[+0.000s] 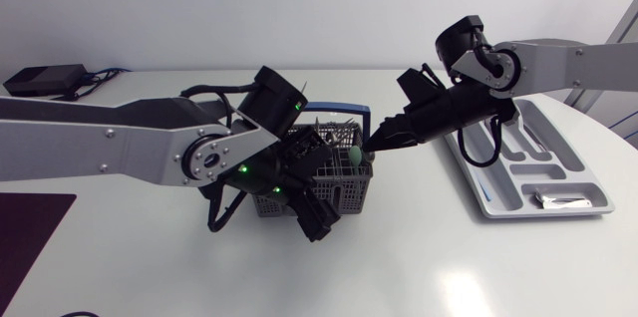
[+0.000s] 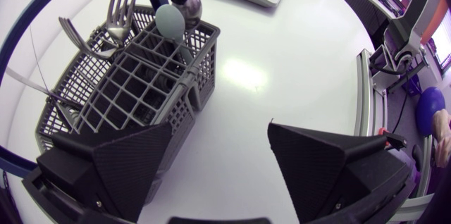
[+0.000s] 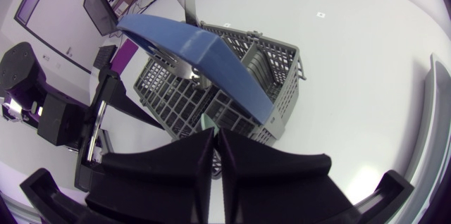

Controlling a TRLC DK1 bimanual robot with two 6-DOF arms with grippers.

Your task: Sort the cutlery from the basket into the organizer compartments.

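Note:
The grey mesh basket (image 1: 334, 189) with a blue handle (image 3: 204, 51) stands mid-table and holds forks (image 2: 120, 9) and other cutlery. A pale green spoon head (image 2: 171, 21) stands up in its front right corner, with a darker utensil end right beside it. My right gripper (image 1: 379, 142) comes in from above, its fingers pressed together on a spoon there; which of the two I cannot tell. My left gripper (image 2: 218, 157) is open at the basket's near corner, one finger (image 2: 123, 164) over the mesh wall, the other over bare table. The organizer (image 1: 581, 207) lies at the right.
A small silvery item (image 1: 563, 197) lies in the organizer's near compartment. Black cables (image 1: 469, 153) hang from my right arm beside the tray. A dark purple mat (image 1: 25, 227) sits at the left edge, and a black box (image 1: 45, 80) at the back left.

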